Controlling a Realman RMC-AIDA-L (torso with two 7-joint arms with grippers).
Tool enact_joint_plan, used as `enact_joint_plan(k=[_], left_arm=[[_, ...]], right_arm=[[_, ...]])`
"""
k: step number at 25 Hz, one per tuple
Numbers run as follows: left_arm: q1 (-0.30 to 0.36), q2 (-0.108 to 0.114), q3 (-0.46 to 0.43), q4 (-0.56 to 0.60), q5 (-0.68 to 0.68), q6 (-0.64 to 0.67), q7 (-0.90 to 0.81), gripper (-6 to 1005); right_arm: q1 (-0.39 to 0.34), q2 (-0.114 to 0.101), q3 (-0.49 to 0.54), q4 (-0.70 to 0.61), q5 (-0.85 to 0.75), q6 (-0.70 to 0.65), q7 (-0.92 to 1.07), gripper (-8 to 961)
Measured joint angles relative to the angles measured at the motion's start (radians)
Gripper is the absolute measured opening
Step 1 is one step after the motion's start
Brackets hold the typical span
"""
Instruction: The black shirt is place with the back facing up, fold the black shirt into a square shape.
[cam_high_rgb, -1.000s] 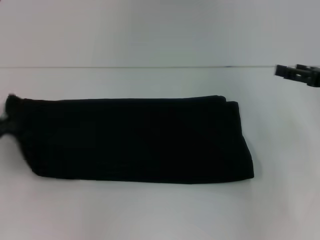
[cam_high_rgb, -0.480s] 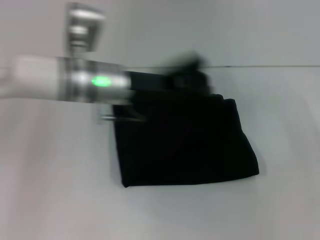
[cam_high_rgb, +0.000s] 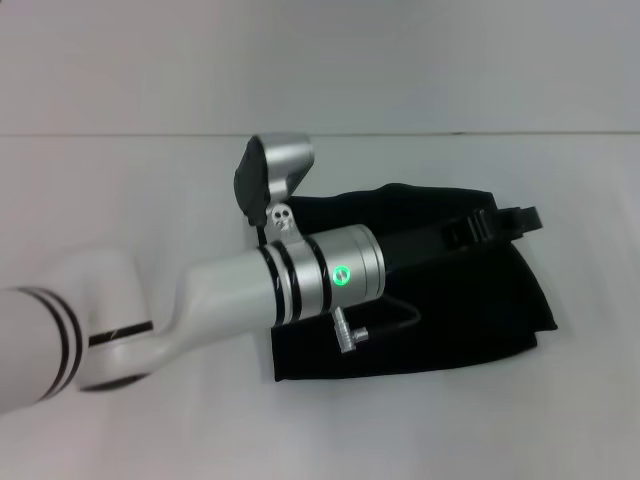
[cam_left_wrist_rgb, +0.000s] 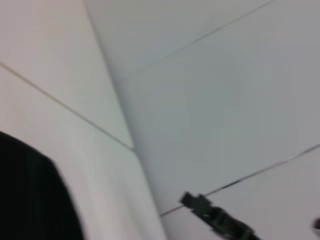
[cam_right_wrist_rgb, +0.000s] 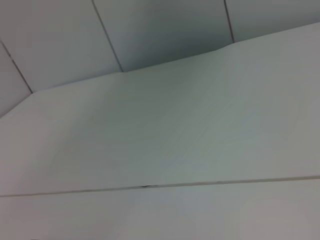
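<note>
One second ago the black shirt (cam_high_rgb: 470, 310) lay as a long band across the white table (cam_high_rgb: 120, 190); now it is doubled over into a shorter, roughly square block right of centre. The left arm (cam_high_rgb: 240, 285), barely in the head view then, now reaches across from the left over the cloth, its left gripper (cam_high_rgb: 500, 222) at the shirt's far right corner. Its fingers are closed; whether on cloth cannot be told. The right gripper (cam_left_wrist_rgb: 215, 217), earlier at the right edge, shows only in the left wrist view, well apart from the shirt.
</note>
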Motion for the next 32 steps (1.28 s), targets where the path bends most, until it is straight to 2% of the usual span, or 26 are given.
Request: enact_joint_plan(k=[6, 10, 13, 15, 17, 19, 21, 23, 28, 32], left_arm=[[0.033, 0.001, -0.010, -0.008, 0.007, 0.137, 0.027, 216], [0.059, 0.009, -0.009, 0.101, 0.015, 0.219, -0.019, 409], [0.097, 0.012, -0.005, 0.236, 0.029, 0.184, -0.105, 537], [0.119, 0.016, 0.018, 0.315, 0.031, 0.139, -0.154, 618], [0.135, 0.029, 0.068, 0.373, 0.031, 0.063, -0.207, 698], [0.142, 0.049, 0.138, 0.399, 0.032, -0.026, -0.272, 915], [0.143, 0.068, 0.215, 0.406, 0.032, -0.108, -0.333, 925], [0.144, 0.074, 0.265, 0.416, 0.031, -0.171, -0.363, 935], [0.139, 0.066, 0.307, 0.437, 0.031, -0.280, -0.366, 959], [0.128, 0.065, 0.384, 0.434, 0.031, -0.299, -0.392, 969]], right_arm=[[0.005, -0.004, -0.023, 0.001, -0.002, -0.015, 0.048, 931], [0.015, -0.033, -0.096, 0.001, -0.005, -0.067, 0.152, 930], [0.039, -0.061, -0.152, 0.008, -0.041, -0.148, 0.249, 930], [0.056, -0.069, -0.165, 0.010, -0.068, -0.195, 0.285, 930], [0.071, -0.065, -0.168, 0.006, -0.088, -0.223, 0.304, 930], [0.078, -0.056, -0.168, 0.003, -0.096, -0.228, 0.312, 930], [0.082, -0.048, -0.165, 0.004, -0.097, -0.225, 0.315, 930], [0.086, -0.041, -0.163, 0.006, -0.097, -0.214, 0.316, 930], [0.092, -0.028, -0.170, 0.009, -0.098, -0.177, 0.316, 930], [0.092, -0.027, -0.172, 0.009, -0.099, -0.164, 0.315, 930]])
